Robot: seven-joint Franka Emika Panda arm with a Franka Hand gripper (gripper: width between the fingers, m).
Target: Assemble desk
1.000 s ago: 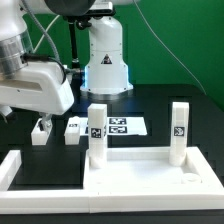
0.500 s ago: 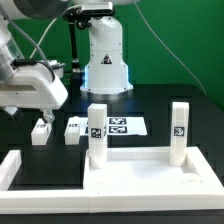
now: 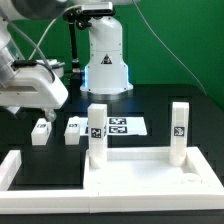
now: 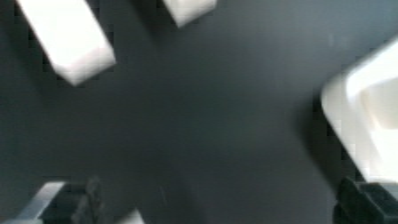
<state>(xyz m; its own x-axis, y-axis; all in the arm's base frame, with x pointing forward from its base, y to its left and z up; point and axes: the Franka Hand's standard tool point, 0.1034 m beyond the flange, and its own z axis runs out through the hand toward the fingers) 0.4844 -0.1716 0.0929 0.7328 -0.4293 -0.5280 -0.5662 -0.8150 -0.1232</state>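
Note:
The white desk top [image 3: 140, 158] lies near the front of the table in the exterior view. Two tagged legs stand upright in its far corners, one [image 3: 97, 135] on the exterior view's left and one [image 3: 178, 132] on its right. Two more short legs [image 3: 40, 131] [image 3: 73, 130] rest loose on the black table behind it. My arm [image 3: 30, 88] hangs high at the exterior view's left, above the loose legs. In the blurred wrist view my gripper [image 4: 214, 205] is open, its dark fingers [image 4: 63, 205] far apart over bare black table with nothing between them.
The marker board [image 3: 122, 126] lies flat behind the desk top, in front of the robot's white base [image 3: 105, 55]. A long white border bar [image 3: 20, 168] runs along the exterior view's left of the desk top. Blurred white shapes [image 4: 80, 40] [image 4: 365, 100] edge the wrist view.
The arm has shifted a little over the last second and is still moving. The jaws stayed open and no part on the table moved.

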